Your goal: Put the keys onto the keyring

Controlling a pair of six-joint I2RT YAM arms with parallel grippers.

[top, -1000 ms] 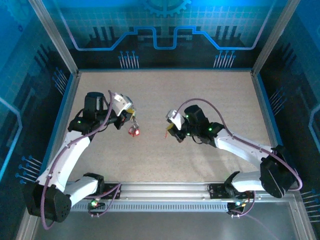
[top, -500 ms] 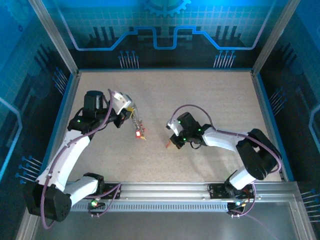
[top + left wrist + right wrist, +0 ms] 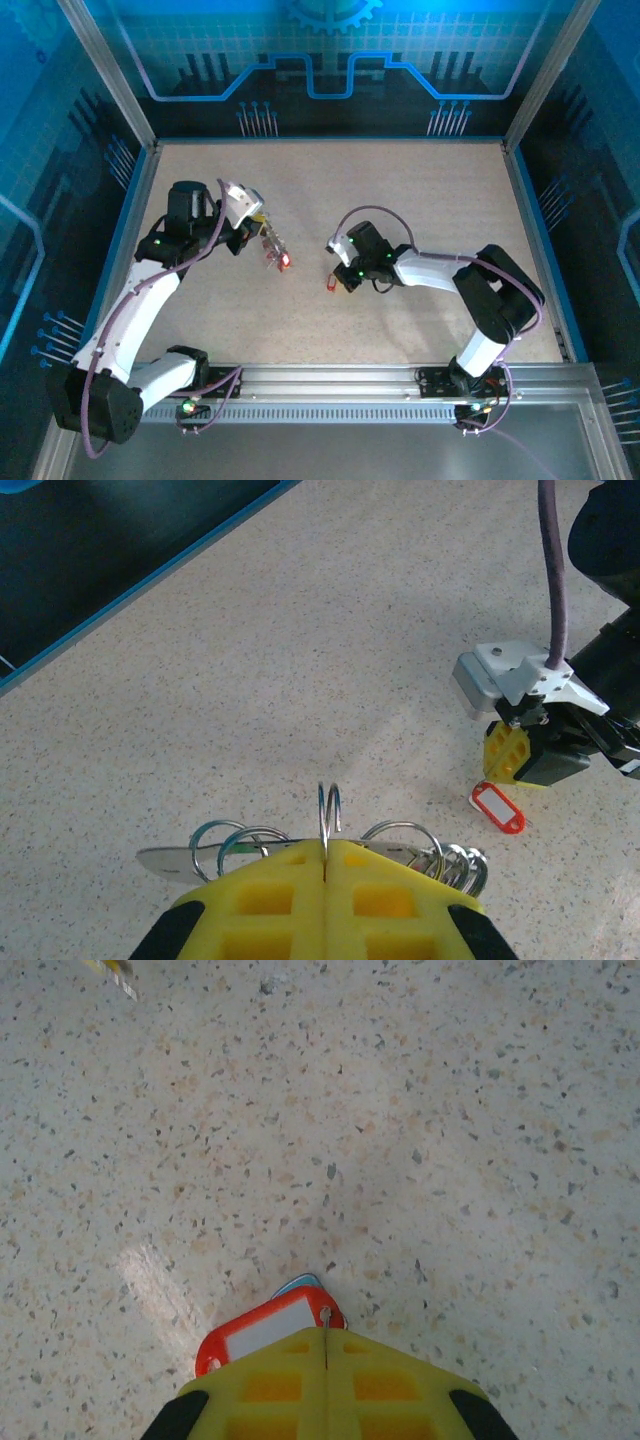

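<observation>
The table [image 3: 420, 200] is pale beige with dark and tan speckles, framed by deep blue walls [image 3: 330, 60] bearing a lighter blue grid and circuit lines. The left gripper [image 3: 325, 848] and right gripper [image 3: 325, 1338] have bright yellow pads edged in black, on white-and-black arms [image 3: 130, 310] with purple cables [image 3: 548, 570]. The metal rings [image 3: 330, 815] are shiny silver, and the key tag [image 3: 262, 1332] is red with a white label.

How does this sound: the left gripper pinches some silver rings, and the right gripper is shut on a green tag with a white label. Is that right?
Not quite: the tag is red, not green. The right wrist view shows the right gripper shut on a red tag with a white label. The rest stands: the left gripper pinches silver rings.
</observation>
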